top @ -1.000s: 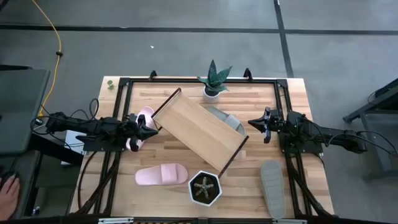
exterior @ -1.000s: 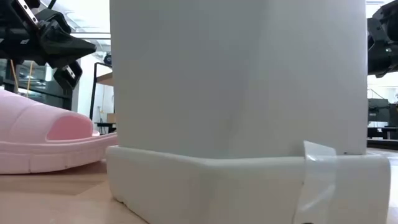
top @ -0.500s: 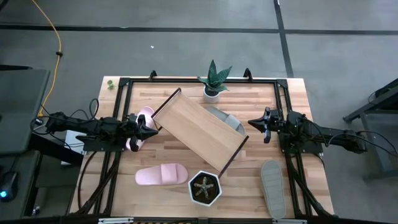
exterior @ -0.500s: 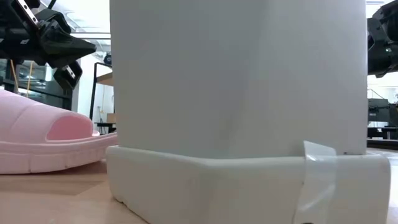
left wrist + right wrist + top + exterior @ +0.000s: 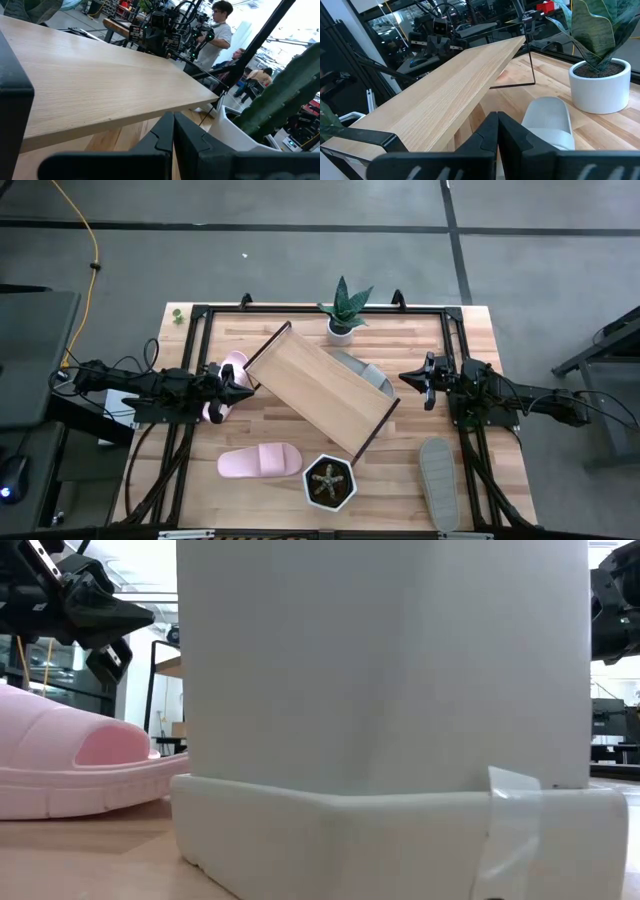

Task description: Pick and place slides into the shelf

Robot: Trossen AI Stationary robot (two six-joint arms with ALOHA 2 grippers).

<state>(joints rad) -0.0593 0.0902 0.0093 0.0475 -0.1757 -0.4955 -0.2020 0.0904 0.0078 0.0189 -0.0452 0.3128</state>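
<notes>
Left pincer [image 5: 247,383] beside shelf [image 5: 318,389]

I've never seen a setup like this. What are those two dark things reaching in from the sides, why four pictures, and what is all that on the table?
They are two robot arms, each ending in a two-finger claw. One camera looks straight down, one sits at table height, and one rides on each wrist.

From above, the left claw and right claw are both shut and hold nothing. Between them a wooden shelf sits askew. One pink sandal lies near the front, another pink sandal peeks out beside the left claw, a grey sandal shows past the shelf's far edge, and another grey sandal lies front right. Two potted plants, one spiky plant and one cactus, complete the table.
</notes>
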